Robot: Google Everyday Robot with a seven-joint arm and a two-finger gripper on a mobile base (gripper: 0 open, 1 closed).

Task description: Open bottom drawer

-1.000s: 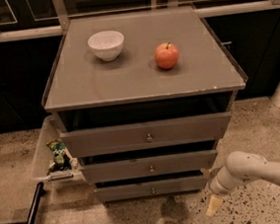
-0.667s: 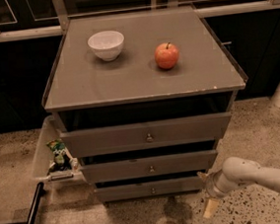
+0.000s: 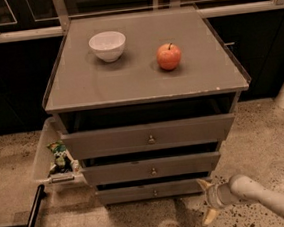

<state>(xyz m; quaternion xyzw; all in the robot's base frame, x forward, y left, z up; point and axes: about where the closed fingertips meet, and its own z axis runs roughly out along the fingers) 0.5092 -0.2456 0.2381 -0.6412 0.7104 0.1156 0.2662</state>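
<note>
The bottom drawer [image 3: 134, 192] sits lowest under the worktop [image 3: 129, 81], just above the floor. It looks no further out than a moment ago. What has changed is the arm [image 3: 271, 201]. It has slid left, so the tool [image 3: 206, 200] is now just beside the drawer's right end, away from the knob [image 3: 155, 191] in the middle. Its two fingers are spread wide and hold nothing. I think the pull has not started yet.

Counting, big to small: one worktop, three drawers (top drawer [image 3: 109, 141], middle drawer [image 3: 117, 172] and the bottom one), one arm, one clear bin [image 3: 41, 155], one white bowl [image 3: 107, 45], one red apple [image 3: 169, 56], three small knobs.
</note>
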